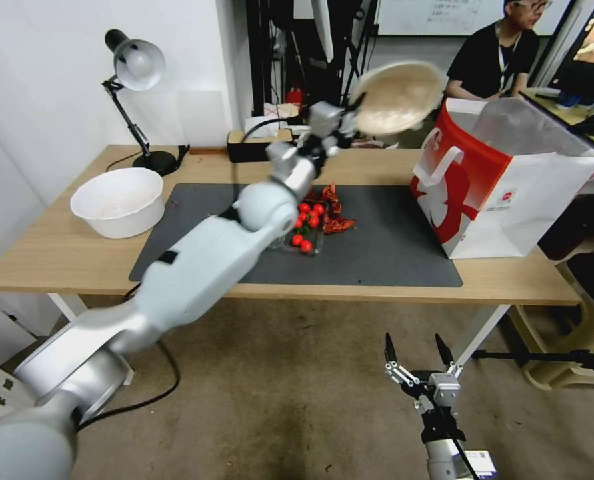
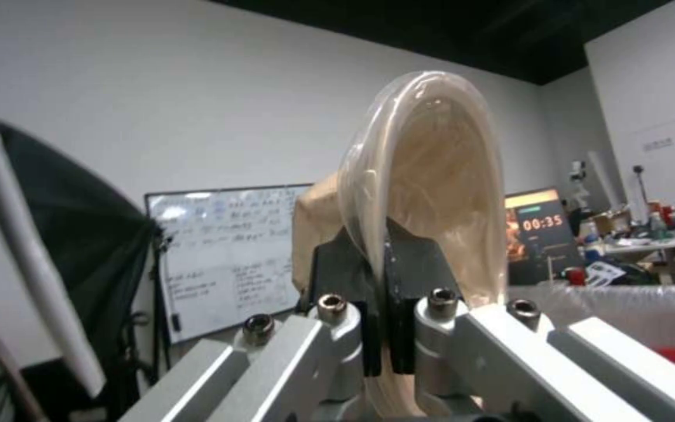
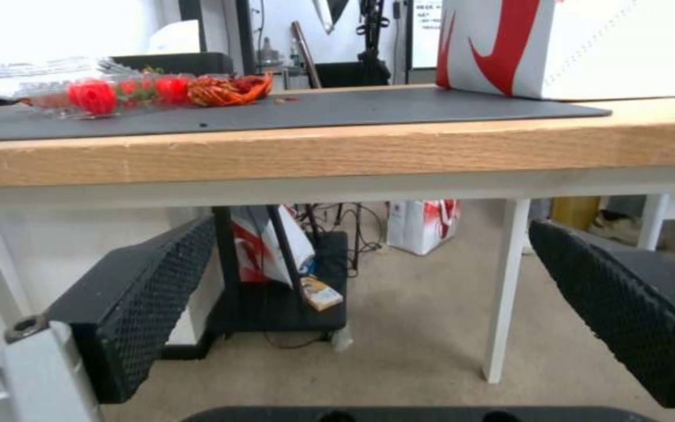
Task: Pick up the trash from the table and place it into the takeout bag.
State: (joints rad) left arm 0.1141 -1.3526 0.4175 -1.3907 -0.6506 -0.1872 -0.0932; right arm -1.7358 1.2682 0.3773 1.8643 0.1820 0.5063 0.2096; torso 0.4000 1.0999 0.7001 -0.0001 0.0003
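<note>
My left gripper (image 1: 355, 112) is raised over the back of the table (image 1: 77, 260), shut on the rim of a shallow beige bowl (image 1: 398, 97). The bowl is tilted on edge in the air, just left of the takeout bag's (image 1: 503, 180) open top. In the left wrist view the black fingers (image 2: 337, 269) pinch the bowl (image 2: 431, 176) rim. Crumpled red trash (image 1: 329, 208) and a clear tray of red tomatoes (image 1: 307, 230) lie on the dark mat (image 1: 390, 247). My right gripper (image 1: 417, 350) hangs open below the table's front edge.
A large white bowl (image 1: 118, 200) and a desk lamp (image 1: 133, 67) stand at the table's left end. A black box (image 1: 257, 145) sits at the back edge. In the right wrist view the table edge (image 3: 353, 146) is above the open gripper (image 3: 392, 305).
</note>
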